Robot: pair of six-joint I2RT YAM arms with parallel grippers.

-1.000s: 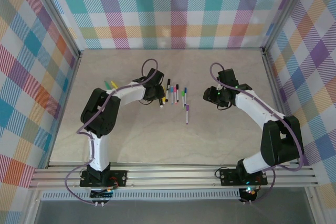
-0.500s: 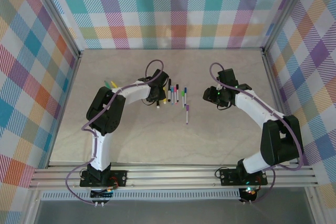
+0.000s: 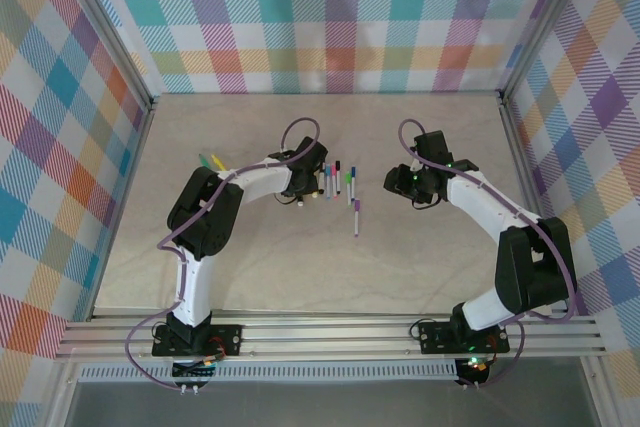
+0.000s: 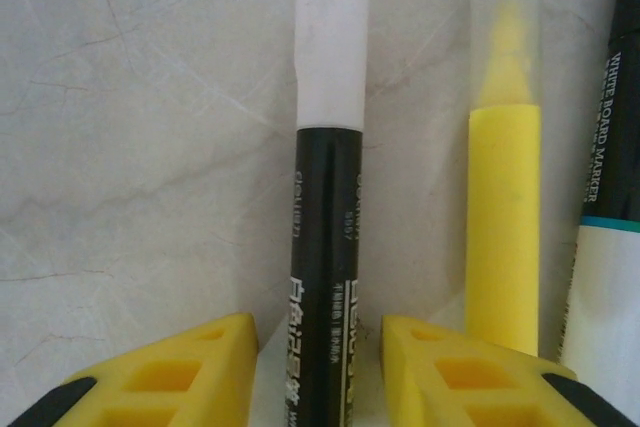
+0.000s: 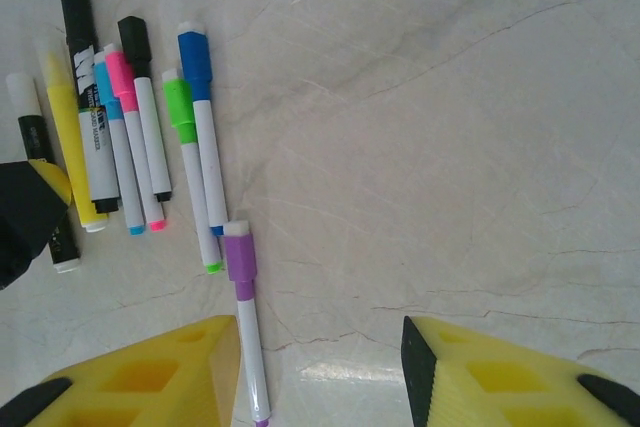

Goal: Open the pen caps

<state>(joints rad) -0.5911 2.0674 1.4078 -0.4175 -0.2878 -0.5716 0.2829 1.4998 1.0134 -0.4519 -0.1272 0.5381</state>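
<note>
A black marker with a white end lies lengthwise between the yellow fingers of my left gripper, which is open with a small gap on each side. A yellow highlighter lies just to its right. My left gripper sits at the left end of the row of pens. My right gripper is open over bare table, with a purple-capped pen beside its left finger. The purple cap, blue cap, green cap and pink cap are all on their pens.
A green and a yellow highlighter lie apart at the far left of the tabletop. The checked walls close in the table on three sides. My right gripper hovers right of the pen row.
My left wrist has swung in a little against the left end of the pen row. The right arm has shifted slightly left.
</note>
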